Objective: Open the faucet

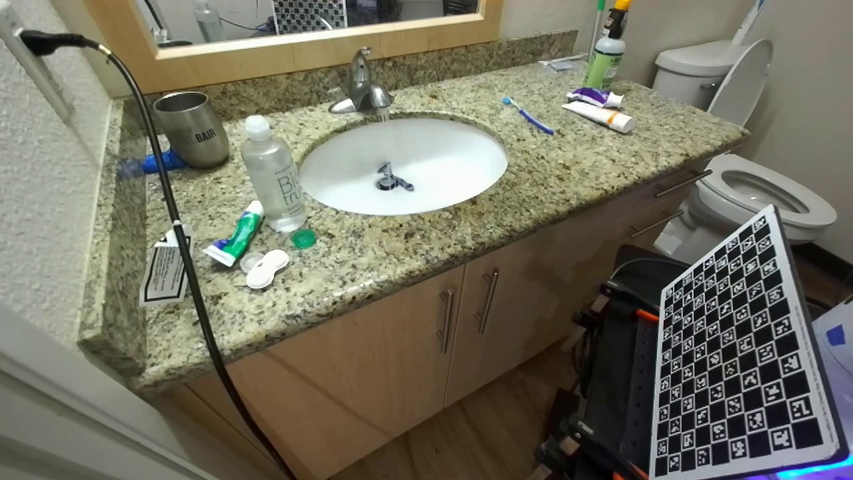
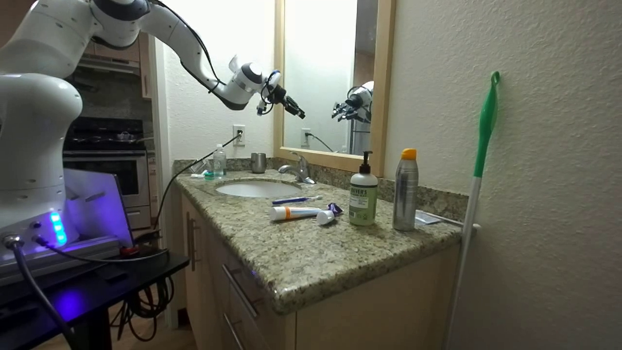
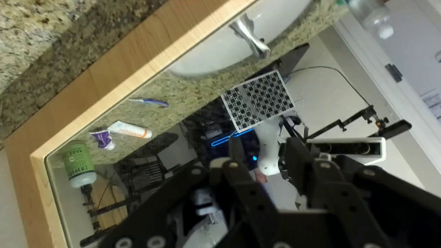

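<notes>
arm (image 2: 167, 31) raised over counter (image 2: 291, 253), gripper (image 2: 300, 113) in front of mirror (image 2: 318, 73), above and well apart from faucet (image 2: 302, 167).
in an exterior view, base (image 2: 34, 160) at left, arm bends high at the top edge, then forearm slopes down to the wrist (image 2: 243, 85); gripper angled down and toward mirror, its reflection (image 2: 351, 107) showing in the glass. fingers (image 3: 298, 162) partly open in wrist view, clear gap between; frame (image 3: 113, 75) runs slantwise across that view. faucet upright on counter at back rim of basin (image 1: 453, 163), under mirror, spout (image 1: 378, 97) toward the bowl. bottle (image 1: 273, 177) and cup (image 1: 190, 133) on one side of basin, toothbrush (image 1: 530, 118) on the other, beyond it white tube (image 1: 596, 117) and soap (image 1: 605, 63).
</notes>
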